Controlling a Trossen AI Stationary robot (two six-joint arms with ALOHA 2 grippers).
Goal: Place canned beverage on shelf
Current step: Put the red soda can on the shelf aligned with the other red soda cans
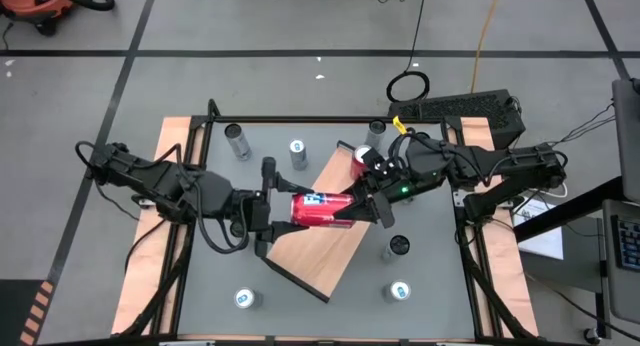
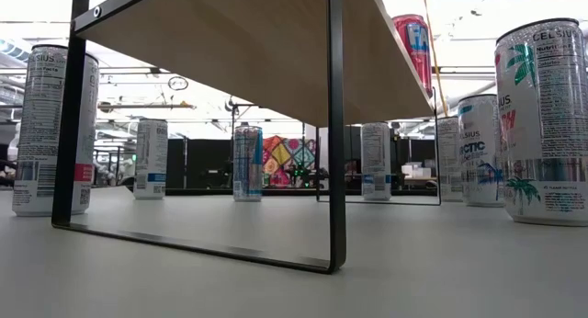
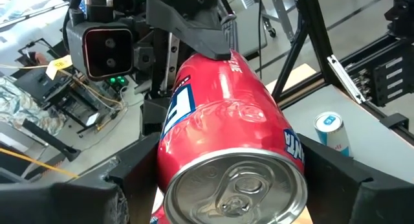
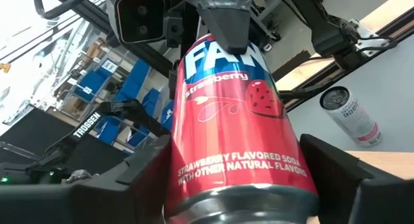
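The grey surface [image 1: 215, 276] fills the middle of the high view. The wooden shelf [image 1: 325, 251] stands on it near the middle, turned at a slant. Above the shelf, a red can [image 1: 322, 208] lies sideways in the air. The left end effector [image 1: 272, 210] has its fingers around one end of the red can. The right end effector [image 1: 368, 201] reaches the other end, its fingers on both sides; I cannot tell if they squeeze it. Small silver cans [image 1: 237, 141] stand around.
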